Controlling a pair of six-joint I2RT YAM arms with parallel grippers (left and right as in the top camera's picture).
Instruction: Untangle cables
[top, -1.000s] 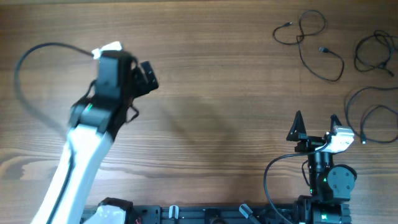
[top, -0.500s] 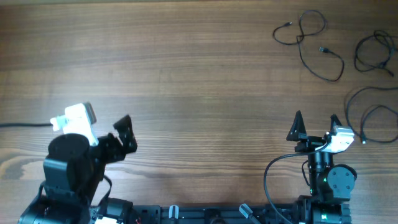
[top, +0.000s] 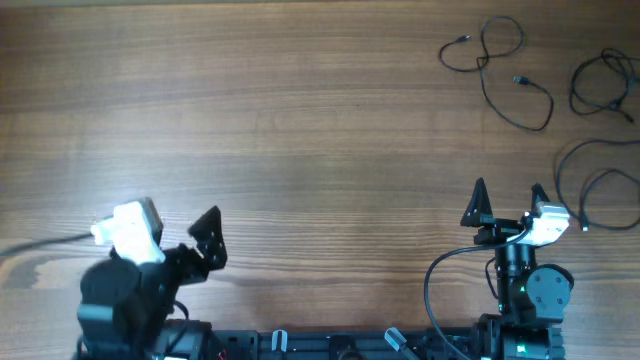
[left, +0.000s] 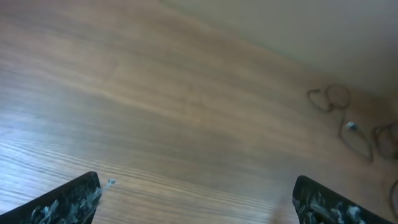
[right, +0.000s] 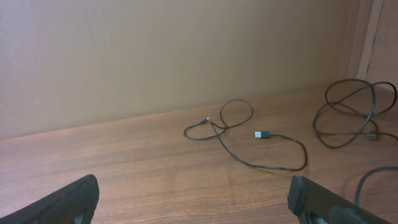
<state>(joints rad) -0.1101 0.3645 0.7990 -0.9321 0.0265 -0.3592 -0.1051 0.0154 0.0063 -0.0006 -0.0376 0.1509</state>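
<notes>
The left claw sits at the near left edge of the wooden surface. In its wrist view, its two fingers stand wide apart with only bare wood between them. The right claw rests at the near right, pointing away from the base. Its fingertips are likewise spread and hold nothing.

All the cables lie on the right side of the surface, well apart from the left claw. The nearest cable curves just right of the right claw and runs off the right edge, one small plug end lying close to that claw. Beyond it, by the right edge, a second cable is bunched in a few overlapping loops. Farthest, and a little to the left, the long cable trails in one small loop and one open curve, its silver-tipped plug lying inside the curve. Each cable lies apart from the others. The blurred left wrist view shows them only as faint loops in the distance.
</notes>
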